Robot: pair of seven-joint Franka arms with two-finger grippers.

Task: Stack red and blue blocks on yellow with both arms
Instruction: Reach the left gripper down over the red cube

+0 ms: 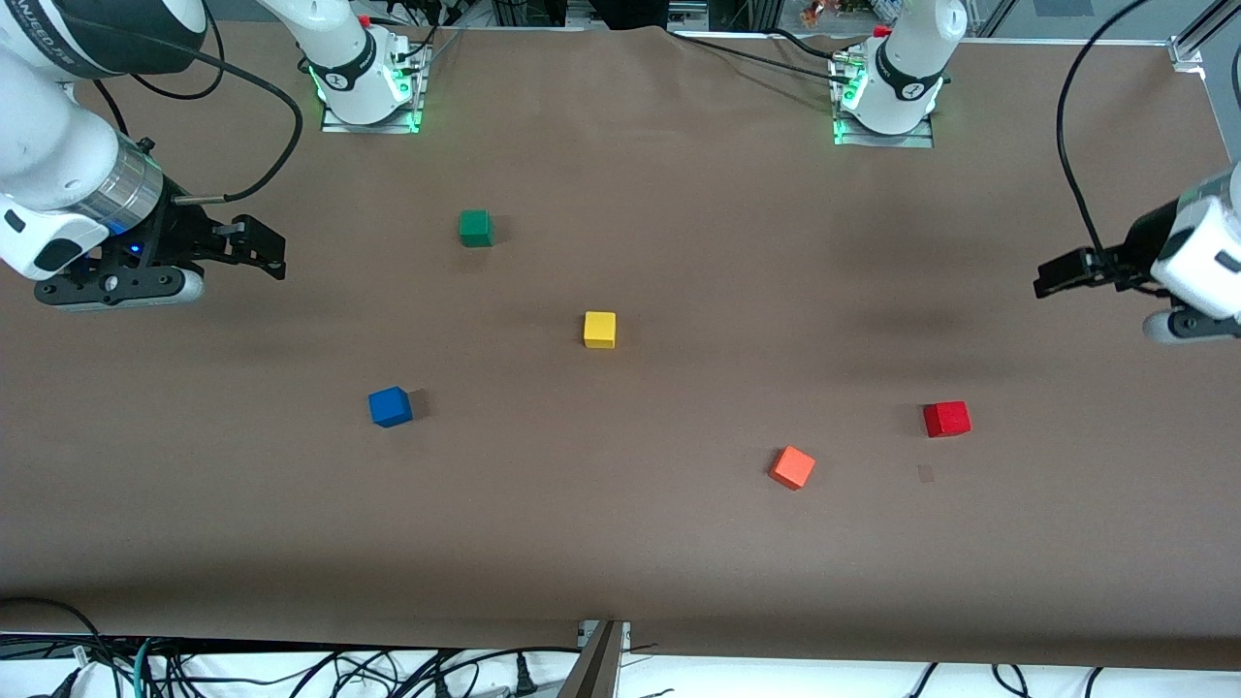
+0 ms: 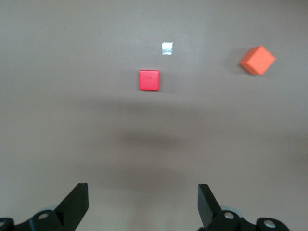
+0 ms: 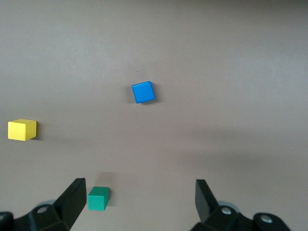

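- My left gripper (image 1: 1057,274) hangs over the table's edge at the left arm's end, fingers spread wide, holding nothing.
- My right gripper (image 1: 257,247) hangs over the right arm's end of the table, likewise wide open and empty.
- Landmark: the yellow cube (image 1: 599,330), alone near the table's middle, nothing stacked on it.
- The red cube (image 1: 946,419) lies nearer the front camera than the yellow cube, toward the left arm's end. My left wrist view shows it ahead of my open fingers (image 2: 77,204), sitting square.
- The blue cube (image 1: 390,406) lies nearer the front camera than the yellow cube, toward the right arm's end, ahead of my right fingers (image 3: 74,202), turned slightly askew.
- Judgement: each block belongs to its nearer arm; blue may need a small wrist turn.
- Orange cube (image 1: 792,467) and green cube (image 1: 474,228): not required.
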